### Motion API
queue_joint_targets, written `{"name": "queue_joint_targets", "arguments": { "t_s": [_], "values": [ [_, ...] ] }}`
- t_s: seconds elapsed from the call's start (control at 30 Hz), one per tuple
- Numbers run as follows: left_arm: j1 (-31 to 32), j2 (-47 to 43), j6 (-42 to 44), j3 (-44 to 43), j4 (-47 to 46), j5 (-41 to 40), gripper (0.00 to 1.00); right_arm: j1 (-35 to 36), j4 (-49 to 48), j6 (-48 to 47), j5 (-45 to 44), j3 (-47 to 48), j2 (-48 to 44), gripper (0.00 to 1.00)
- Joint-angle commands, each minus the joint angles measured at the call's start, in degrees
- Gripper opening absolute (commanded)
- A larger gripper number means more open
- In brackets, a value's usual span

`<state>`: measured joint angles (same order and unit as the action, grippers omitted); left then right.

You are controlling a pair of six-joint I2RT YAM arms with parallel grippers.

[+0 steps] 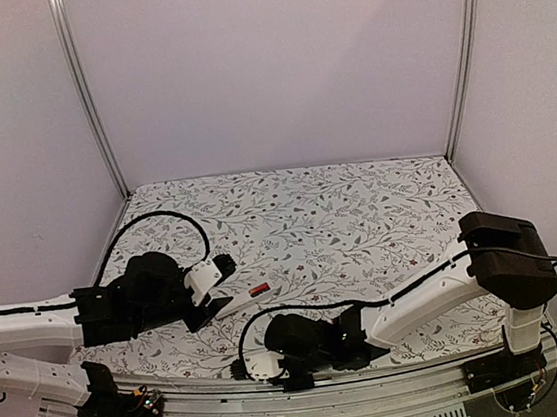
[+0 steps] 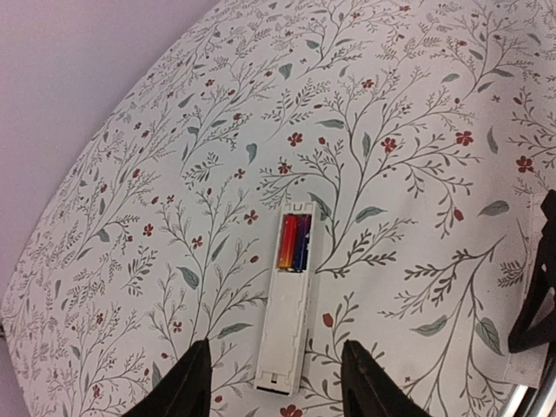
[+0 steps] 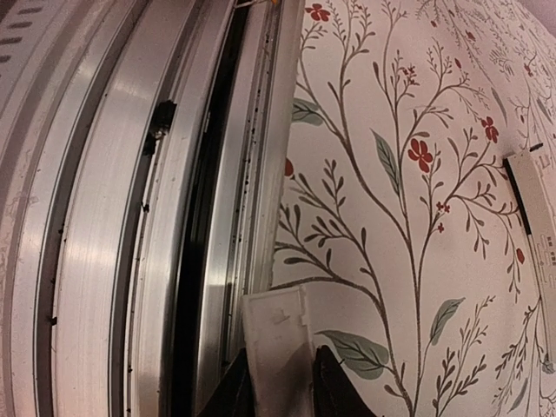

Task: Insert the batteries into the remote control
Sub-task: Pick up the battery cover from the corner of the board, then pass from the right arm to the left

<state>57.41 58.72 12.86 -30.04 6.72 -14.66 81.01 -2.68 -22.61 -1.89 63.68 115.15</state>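
By the rail [image 3: 104, 217] our right gripper [image 3: 282, 387] pinches the cover [image 3: 276, 326] edgewise (light, bendy, we judge); left gripper [image 2: 280, 382] gapes above the remote [image 2: 287, 313].

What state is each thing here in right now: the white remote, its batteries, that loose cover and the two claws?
remote control: lying flat, back up, battery bay uncovered.
batteries: two, seated side by side in the bay.
battery cover: off the remote, pinched in the right gripper.
left gripper: open, fingers in the air above the remote control.
right gripper: closed on the battery cover.
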Motion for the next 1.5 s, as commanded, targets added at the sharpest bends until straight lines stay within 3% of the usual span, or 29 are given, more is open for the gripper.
{"name": "queue_joint_targets", "arguments": {
  "t_s": [0.0,0.33,0.57,0.7,0.8,0.93,1.13,1.33,1.47],
  "values": [
    [-0.68,-0.95,0.4,0.08,-0.23,0.51,0.5,0.81,4.24,1.08,-1.27,-1.75,0.34,0.21],
    [-0.7,-1.24,0.35,0.14,-0.13,0.64,0.51,0.92,4.65,0.55,-2.15,-0.5,0.12,0.0],
    [-0.69,-3.6,-0.37,0.09,-0.39,2.45,0.51,-1.76,4.78,2.1,1.18,-0.48,-4.53,0.0],
    [-0.69,-6.15,-1.4,-0.81,-0.31,5.9,0.51,-7.0,5.13,3.71,8.41,-1.2,-11.41,0.0],
    [-0.66,-7.26,-2.96,-3.8,0.54,13.02,0.51,-11.2,5.31,3.93,15.78,-1.92,-16.82,0.0],
    [0.84,-4.47,-6.2,-7.67,0.25,20.2,0.51,-14.18,6.97,2.3,19.82,-1.21,-22.29,0.0],
    [4.88,1.41,-5.32,-12.7,-1.07,21.22,0.5,-15.53,11.34,-0.92,23.68,1.66,-23.91,0.0],
    [4.86,0.79,-2.47,-12.72,-0.67,22.79,0.33,-15.62,12.74,-2.42,24.02,2.56,-24.48,0.0],
    [4.84,0.84,-3.0,-12.59,1.48,25.22,0.32,-16.0,12.7,-2.44,23.82,2.64,-24.75,0.0]
  ]
}}
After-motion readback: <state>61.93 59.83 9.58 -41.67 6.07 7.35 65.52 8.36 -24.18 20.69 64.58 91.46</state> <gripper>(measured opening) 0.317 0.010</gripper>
